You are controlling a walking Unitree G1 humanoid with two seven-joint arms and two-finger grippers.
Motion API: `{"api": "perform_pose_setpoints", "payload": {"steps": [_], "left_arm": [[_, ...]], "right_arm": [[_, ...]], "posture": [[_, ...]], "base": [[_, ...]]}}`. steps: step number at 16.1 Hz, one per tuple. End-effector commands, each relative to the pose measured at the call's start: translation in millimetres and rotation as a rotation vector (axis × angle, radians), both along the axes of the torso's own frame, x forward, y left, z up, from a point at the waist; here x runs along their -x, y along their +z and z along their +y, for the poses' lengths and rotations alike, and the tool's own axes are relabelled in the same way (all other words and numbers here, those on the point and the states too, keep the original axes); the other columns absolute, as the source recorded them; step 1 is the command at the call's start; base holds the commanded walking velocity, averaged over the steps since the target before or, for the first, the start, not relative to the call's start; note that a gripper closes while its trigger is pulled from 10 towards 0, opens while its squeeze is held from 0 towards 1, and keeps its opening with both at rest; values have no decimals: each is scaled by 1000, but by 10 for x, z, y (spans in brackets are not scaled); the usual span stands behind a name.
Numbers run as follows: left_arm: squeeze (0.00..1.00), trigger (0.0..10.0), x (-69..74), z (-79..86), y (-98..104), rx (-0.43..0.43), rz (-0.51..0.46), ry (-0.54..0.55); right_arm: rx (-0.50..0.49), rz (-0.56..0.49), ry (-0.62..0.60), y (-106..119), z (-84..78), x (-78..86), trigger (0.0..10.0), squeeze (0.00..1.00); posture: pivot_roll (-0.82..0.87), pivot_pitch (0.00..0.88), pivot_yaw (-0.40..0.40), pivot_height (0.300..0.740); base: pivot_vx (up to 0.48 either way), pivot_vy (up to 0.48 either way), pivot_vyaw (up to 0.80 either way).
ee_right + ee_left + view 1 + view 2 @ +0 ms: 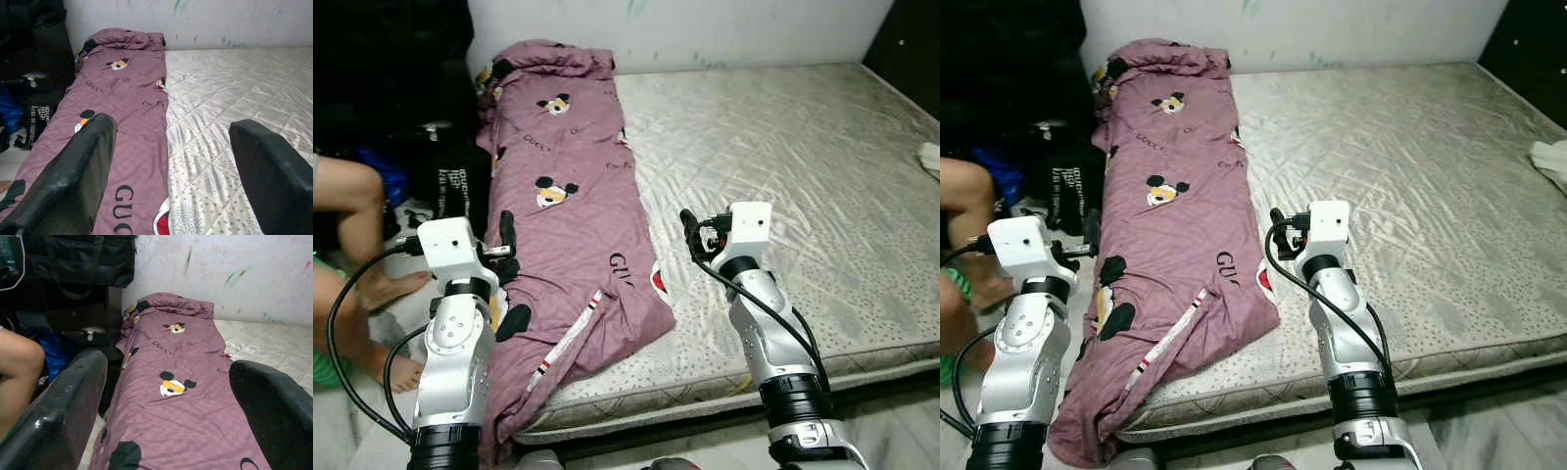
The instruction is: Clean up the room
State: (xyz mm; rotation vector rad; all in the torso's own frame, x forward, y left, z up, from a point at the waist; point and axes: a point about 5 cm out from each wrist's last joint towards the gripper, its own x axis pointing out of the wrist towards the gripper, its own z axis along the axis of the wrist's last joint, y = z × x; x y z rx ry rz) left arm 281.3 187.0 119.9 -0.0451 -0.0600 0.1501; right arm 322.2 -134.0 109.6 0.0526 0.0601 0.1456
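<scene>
A purple blanket (573, 186) printed with cartoon mice lies folded in a long strip down the left side of the bare quilted mattress (783, 147). Its near end hangs over the mattress's front left corner. My left gripper (507, 252) hovers open at the blanket's left edge, with nothing between its fingers (54, 416). My right gripper (693, 238) stands open over the mattress just right of the blanket's near end, also holding nothing. The right wrist view looks up the bed along the blanket's right edge (164, 122).
A person's bare legs (352, 211) are on the floor to the left, close to my left arm. Black bags (460, 176) stand beside the bed at the left. A white cloth (930, 157) lies at the mattress's right edge, and a dark cabinet (906, 39) is at the back right.
</scene>
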Motion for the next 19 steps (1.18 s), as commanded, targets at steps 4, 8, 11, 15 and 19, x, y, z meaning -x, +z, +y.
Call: {"api": "perform_pose_setpoints", "payload": {"steps": [4, 8, 11, 15, 19], "left_arm": [[0, 10000, 4, -61, 7, -22, -8, 2], [0, 10000, 74, -6, -43, -59, 15, -31], [0, 10000, 106, -28, -95, -45, 33, -26], [0, 10000, 70, -94, -51, -47, 18, -42], [0, 10000, 89, -87, -46, -41, 18, -44]], "right_arm": [[-4, -21, 2, 93, -2, -26, 10000, 0], [-11, 10, -4, 56, 117, 22, 10000, 0], [-8, 16, -21, 27, 71, 36, 10000, 0], [-3, -14, -25, 98, 45, 4, 10000, 0], [-8, -18, -7, 93, 69, 20, 10000, 0]], "posture": [[-74, 24, -44, 740], [-64, 53, -34, 740], [-74, 55, -15, 740], [-77, 72, -14, 740], [-73, 87, -15, 740]], "base": [[0, 0, -570], [0, 0, -600], [0, 0, -800], [0, 0, -350], [0, 0, 0]]}}
